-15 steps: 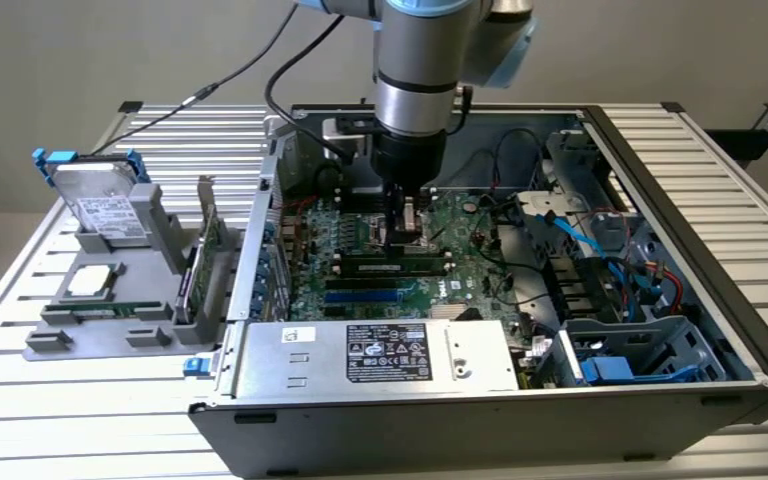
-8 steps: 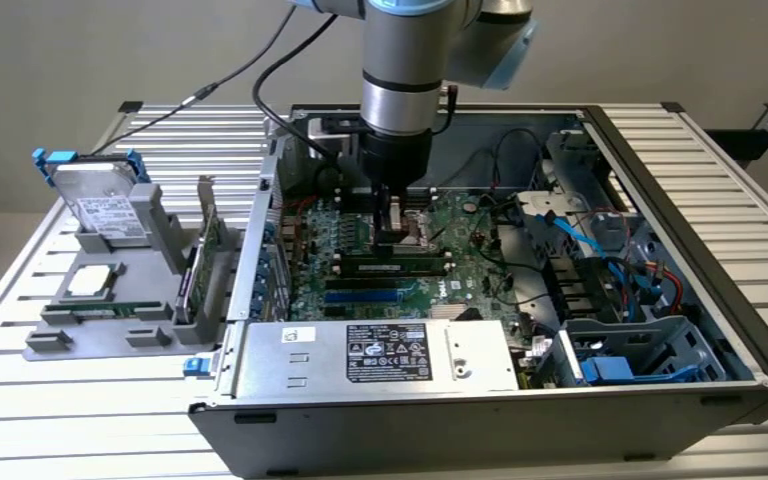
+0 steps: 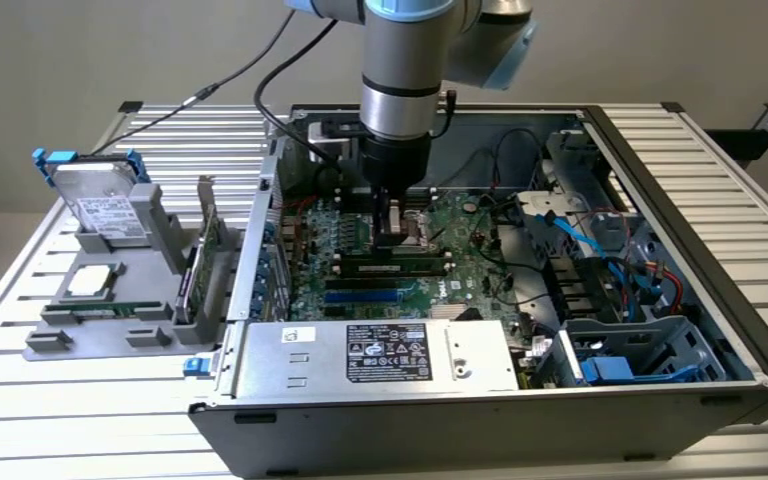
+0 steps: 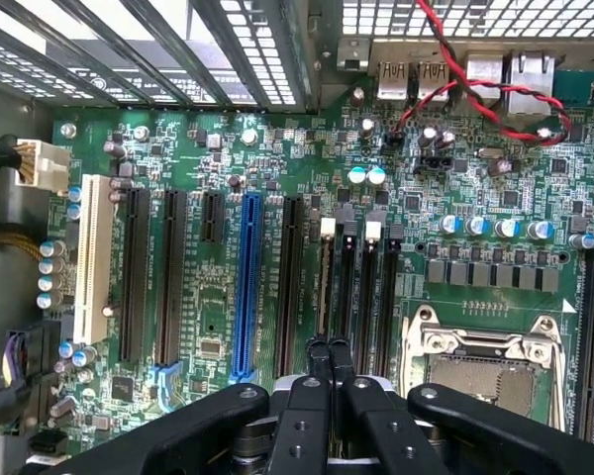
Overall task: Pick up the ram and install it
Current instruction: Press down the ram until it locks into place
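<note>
Hovering low inside the open computer case (image 3: 704, 300), the end effector (image 3: 392, 232) points straight down over the motherboard (image 3: 478, 250), its fingers (image 4: 329, 358) pressed together with nothing between them. Its tips sit right at the ram (image 3: 391, 267), a long green stick lying seated in a slot near the middle of the board, just in front of the fingers in the exterior view. In the wrist view the closed fingertips rest above the row of memory slots (image 4: 356, 287), beside the silver processor socket (image 4: 485, 366) and a blue expansion slot (image 4: 246, 287). The case stands on the slatted counter (image 3: 37, 420); a gray parts tray (image 3: 104, 300) sits near the counter's edge at the exterior view's left.
</note>
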